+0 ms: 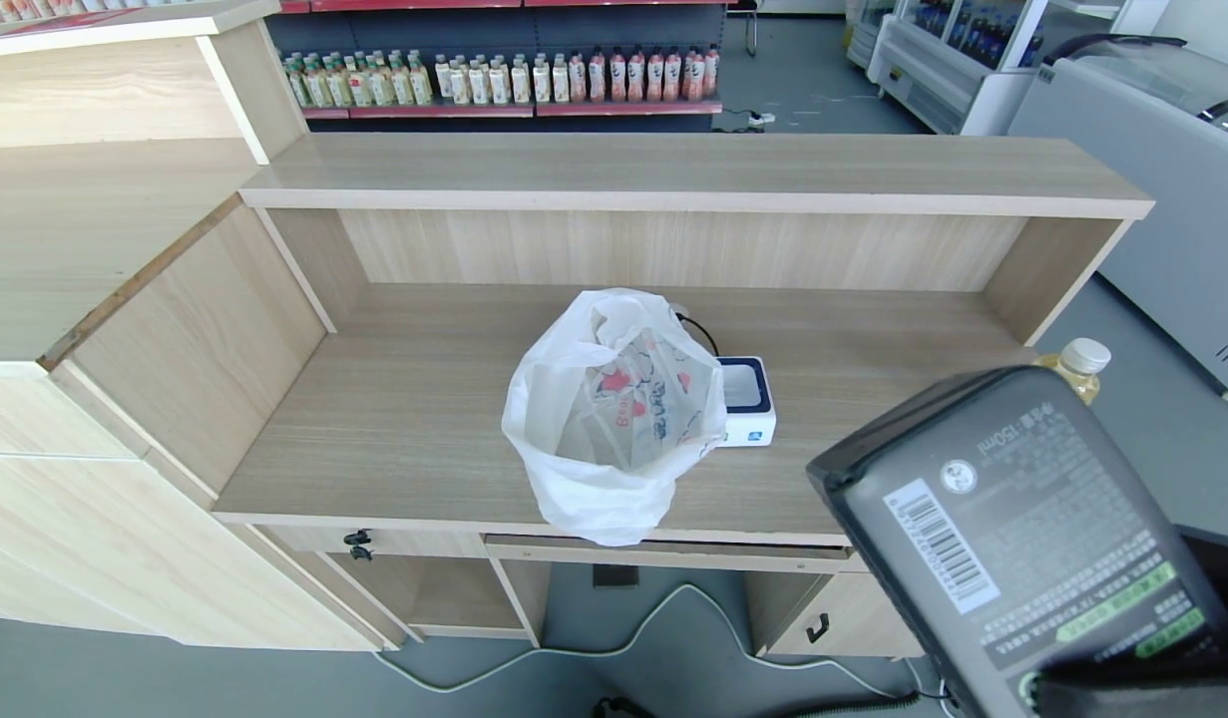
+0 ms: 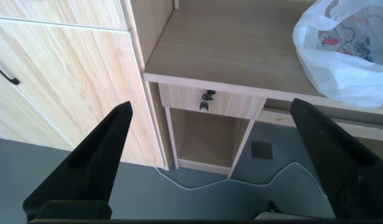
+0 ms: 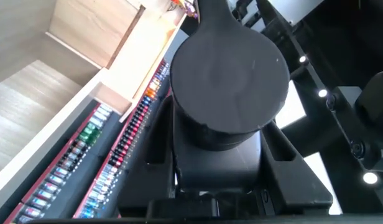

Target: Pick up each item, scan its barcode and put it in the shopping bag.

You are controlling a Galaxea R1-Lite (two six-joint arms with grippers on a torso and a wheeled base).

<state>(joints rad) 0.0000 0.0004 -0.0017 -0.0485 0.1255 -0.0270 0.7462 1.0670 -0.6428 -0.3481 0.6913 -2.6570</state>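
Saw a light wooden counter (image 1: pixel 404 419) with a raised ledge (image 1: pixel 673 170) along its back edge and side walls at both ends. Noted a drawer (image 1: pixel 414 541) under the front edge near the left corner, with a dark key (image 1: pixel 357 543) in its lock, and a black handle (image 1: pixel 818 628) on the cabinet door under the right corner. Found a pale cable (image 1: pixel 683 587) snaking over the grey floor below. Spotted a shelf of bottles (image 1: pixel 504 80) well beyond the back edge, and chest freezers (image 1: pixel 1152 150) off to the right.
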